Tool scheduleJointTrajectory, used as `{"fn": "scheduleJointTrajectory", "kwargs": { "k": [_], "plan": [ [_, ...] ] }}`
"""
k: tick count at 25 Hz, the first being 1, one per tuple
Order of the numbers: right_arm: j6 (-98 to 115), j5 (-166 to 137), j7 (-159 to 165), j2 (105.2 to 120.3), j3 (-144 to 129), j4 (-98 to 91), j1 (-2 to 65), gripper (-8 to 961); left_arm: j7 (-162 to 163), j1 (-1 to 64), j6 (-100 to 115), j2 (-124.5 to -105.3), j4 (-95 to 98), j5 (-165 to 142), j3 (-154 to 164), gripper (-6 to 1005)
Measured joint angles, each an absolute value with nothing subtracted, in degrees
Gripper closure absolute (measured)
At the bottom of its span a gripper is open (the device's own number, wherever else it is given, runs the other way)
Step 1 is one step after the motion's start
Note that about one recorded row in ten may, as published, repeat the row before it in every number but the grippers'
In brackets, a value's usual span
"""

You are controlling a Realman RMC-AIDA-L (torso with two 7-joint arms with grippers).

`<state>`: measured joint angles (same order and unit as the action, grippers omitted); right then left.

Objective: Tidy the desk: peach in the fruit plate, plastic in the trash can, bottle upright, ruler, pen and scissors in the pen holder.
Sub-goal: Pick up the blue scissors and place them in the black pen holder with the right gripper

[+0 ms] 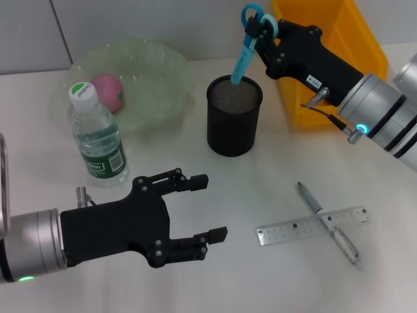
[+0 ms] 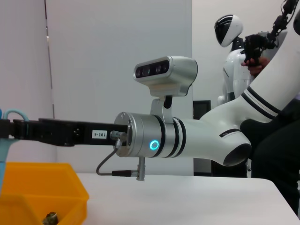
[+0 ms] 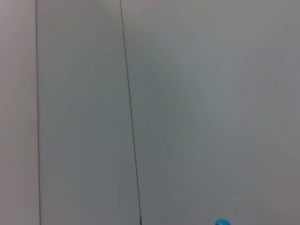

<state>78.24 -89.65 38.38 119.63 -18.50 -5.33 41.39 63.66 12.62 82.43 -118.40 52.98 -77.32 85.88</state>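
The blue scissors (image 1: 248, 40) hang near-upright, handles up, tips apparently just inside the black mesh pen holder (image 1: 234, 116), clamped by the right hand (image 1: 259, 29). The left hand (image 1: 199, 212) hovers spread apart above the bench (image 1: 273, 280).

A robotics lab: a white humanoid robot (image 2: 230, 51) stands behind the white table (image 2: 187, 197) (plain grey walls).

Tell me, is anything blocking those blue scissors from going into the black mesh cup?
Nothing visible does. The right tool holds the blue scissors by the handles directly over the pen holder, blade tips already at its open rim. The cup's mouth looks unobstructed. The left tool hovers open, well away.
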Motion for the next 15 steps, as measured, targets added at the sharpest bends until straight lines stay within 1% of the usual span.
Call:
{"fn": "scheduleJointTrajectory", "kwargs": {
  "k": [15],
  "plan": [
    [72.55,-89.64,37.65,119.52,-20.23,-5.24,41.60,851,63.90,14.52,85.47,-118.41,49.98,-76.58,83.83,212]
  ]
}}
